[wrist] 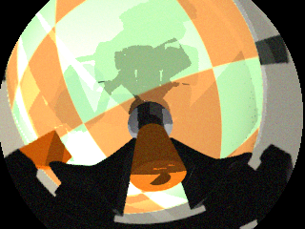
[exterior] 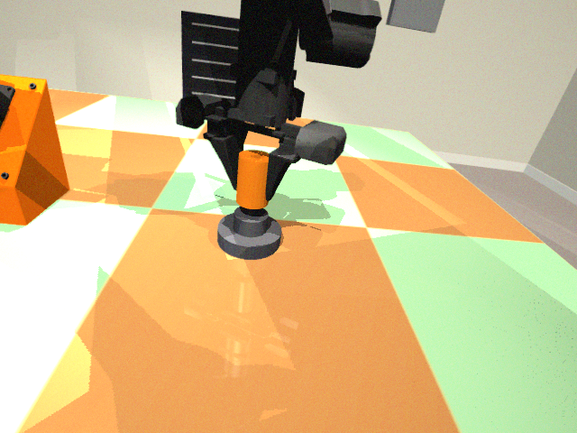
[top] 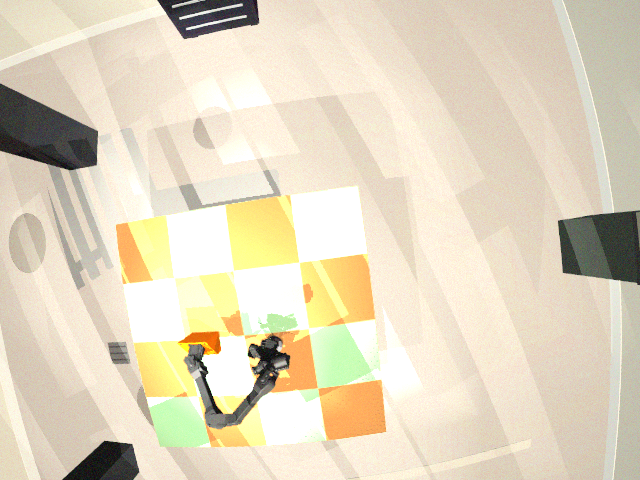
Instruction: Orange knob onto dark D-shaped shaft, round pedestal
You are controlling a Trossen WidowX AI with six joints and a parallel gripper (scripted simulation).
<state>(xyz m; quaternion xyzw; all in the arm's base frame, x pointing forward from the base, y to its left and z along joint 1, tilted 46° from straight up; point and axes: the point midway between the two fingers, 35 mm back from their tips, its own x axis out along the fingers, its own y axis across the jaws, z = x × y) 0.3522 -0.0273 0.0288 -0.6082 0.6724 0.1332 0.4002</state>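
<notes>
Top view: the gripper [top: 268, 356] [exterior: 251, 179] [wrist: 152, 141] is over the checkered worktop [top: 330, 222] [exterior: 325, 326] [wrist: 191, 95], near the side where the orange wedge-shaped base [top: 206, 342] [exterior: 39, 153] [wrist: 48, 150] stands; there is only 1 arm. The knob cannot be made out from here, and the floor runs wide around the worktop.

Exterior view: the gripper's 2 fingers pinch the orange knob [exterior: 252, 179] [wrist: 157, 162] from opposite sides. The knob's long axis stands close to upright, its lower end directly above the round pedestal [exterior: 249, 240] [wrist: 167, 125]. A short stretch of dark shaft [exterior: 252, 212] [wrist: 150, 112] shows between them, so the knob is not seated. Whether the shaft's tip is inside the hole is hidden. The coming move turns on this: knob over shaft, 1 shared axis, then probably a small twist to match the flats before pushing down. Pressing with the flats crossed could jam or tilt it.

Wrist view: the knob lies between the fingers, its far end meeting the shaft in the picture. The room around the pedestal looks ample for turning.
</notes>
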